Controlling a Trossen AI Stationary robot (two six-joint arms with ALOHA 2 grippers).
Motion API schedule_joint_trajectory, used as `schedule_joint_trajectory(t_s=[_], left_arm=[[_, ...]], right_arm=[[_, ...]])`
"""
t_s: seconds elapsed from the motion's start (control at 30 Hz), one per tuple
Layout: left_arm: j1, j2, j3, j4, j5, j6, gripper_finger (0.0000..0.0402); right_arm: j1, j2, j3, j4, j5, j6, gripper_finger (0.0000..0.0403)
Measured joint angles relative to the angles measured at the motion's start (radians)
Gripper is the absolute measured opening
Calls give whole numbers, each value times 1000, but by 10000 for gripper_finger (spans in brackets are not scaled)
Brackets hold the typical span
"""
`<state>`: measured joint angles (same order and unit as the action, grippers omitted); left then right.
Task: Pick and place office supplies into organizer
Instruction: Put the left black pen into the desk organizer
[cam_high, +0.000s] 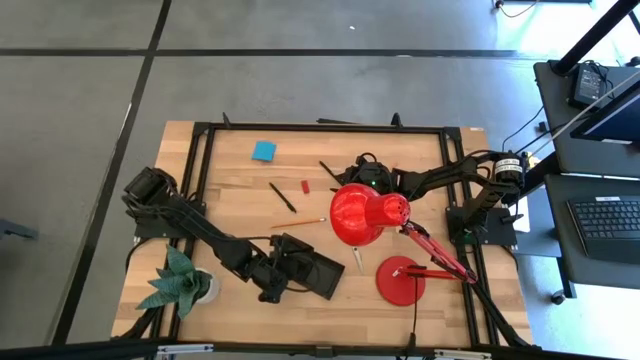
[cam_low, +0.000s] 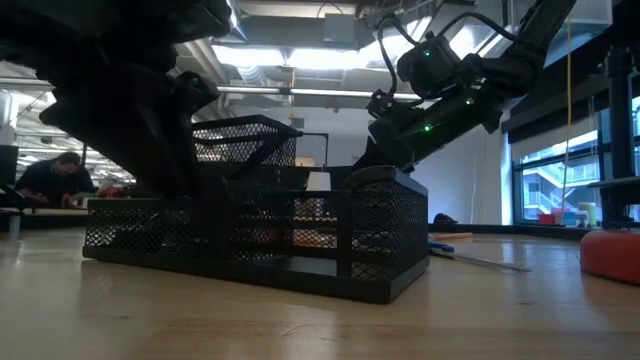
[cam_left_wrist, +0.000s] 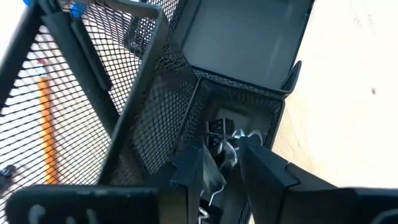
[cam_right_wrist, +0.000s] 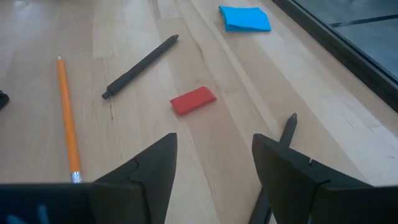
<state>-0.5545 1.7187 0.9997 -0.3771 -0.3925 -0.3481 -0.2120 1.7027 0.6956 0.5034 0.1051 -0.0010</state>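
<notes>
- High view gives me the wooden table (cam_high: 240, 170) with both arms over it; the red desk lamp (cam_high: 368, 214) stands right of centre, its round base (cam_high: 400, 281) near the front edge, and a green paper plant (cam_high: 178, 280) sits at the front left corner.
- I have the black mesh organizer (cam_high: 312, 270) at the front of the table, left of the lamp base, with the left gripper (cam_left_wrist: 227, 163) right at it.
- Through the left wrist camera, that gripper's fingers are slightly parted inside a small end compartment, and a black clip with silver wire handles (cam_left_wrist: 225, 138) lies between their tips (I cannot tell whether it is pinched or loose).
- My right gripper (cam_right_wrist: 211, 158) hovers behind the lamp shade, its fingers spread with nothing between them.
- Ahead of it on the table lie a wooden pencil (cam_right_wrist: 67, 118), a black pen (cam_right_wrist: 140, 66), the blue sticky-note pad (cam_right_wrist: 245, 18) and a small red piece (cam_right_wrist: 193, 100), all apart from one another.
</notes>
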Motion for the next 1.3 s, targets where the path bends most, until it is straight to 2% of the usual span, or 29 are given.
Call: schedule_joint_trajectory(t_s=[0.2, 0.33, 0.43, 0.5, 0.63, 0.7, 0.93, 1.0, 1.1, 1.3], left_arm=[[-1, -61, 0, -3, 21, 1, 113], [-1, -132, 0, -2, 74, -7, 113], [-1, -195, 0, -2, 74, -6, 114], [-1, -239, 0, 0, 42, 7, 114], [12, -304, 0, -1, -159, 47, 114], [29, -324, 0, -6, -227, 81, 114], [162, -342, 0, -62, -235, 220, 114], [225, -342, 0, -87, -214, 208, 114], [321, -342, 0, -134, -110, 206, 114], [467, -342, 0, -168, 15, 369, 114]], right_arm=[[0, 0, 0, 0, 0, 1, 212], [0, 0, 0, 0, 0, 5, 212], [0, 0, 0, 0, 0, 26, 212], [0, 0, 0, 0, 0, 25, 212], [0, 0, 0, 0, 0, 26, 212], [0, 0, 0, 0, 0, 26, 212], [0, 0, 0, 0, 0, 27, 212], [0, 0, 0, 0, -1, 27, 212], [0, 0, 0, 0, -2, 50, 212], [0, 0, 0, -17, -2, 49, 212]])
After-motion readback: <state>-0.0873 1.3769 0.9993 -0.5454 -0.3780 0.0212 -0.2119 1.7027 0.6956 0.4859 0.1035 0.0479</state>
